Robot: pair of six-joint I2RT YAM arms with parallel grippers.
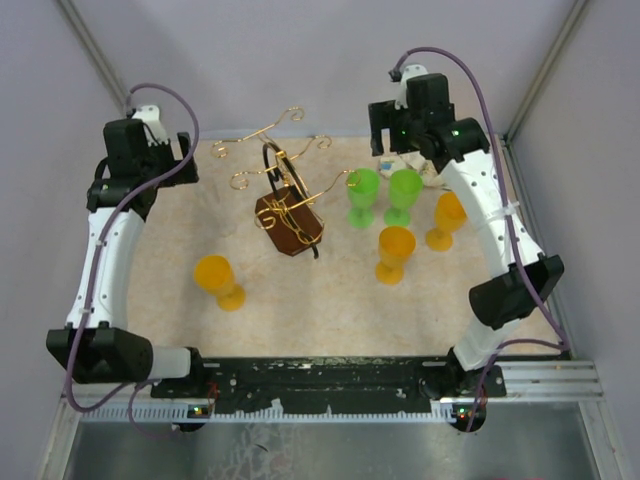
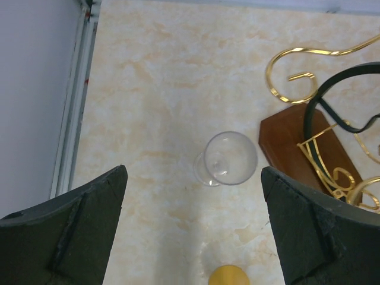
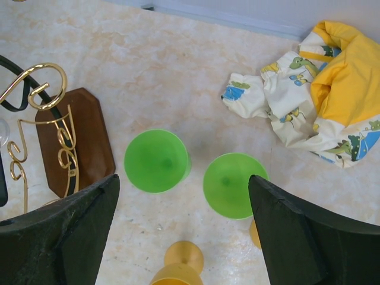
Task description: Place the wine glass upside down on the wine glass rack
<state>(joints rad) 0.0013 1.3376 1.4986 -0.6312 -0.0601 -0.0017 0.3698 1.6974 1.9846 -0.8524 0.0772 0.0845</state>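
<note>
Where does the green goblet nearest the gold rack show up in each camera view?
Top external: green goblet right of centre, beside the rack.
Left wrist: not in it.
Right wrist: left of centre, seen from above.
Shared landmark: the rack's brown wooden base, in all three.

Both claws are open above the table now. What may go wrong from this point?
1. Under the right claw, the green goblet nearer the wine glass rack and the second green goblet stand close together. A finger lowered between them may tip the neighbour.
2. The clear glass under the left claw stands near the rack. A finger may hit its wooden base or gold wire.
</note>
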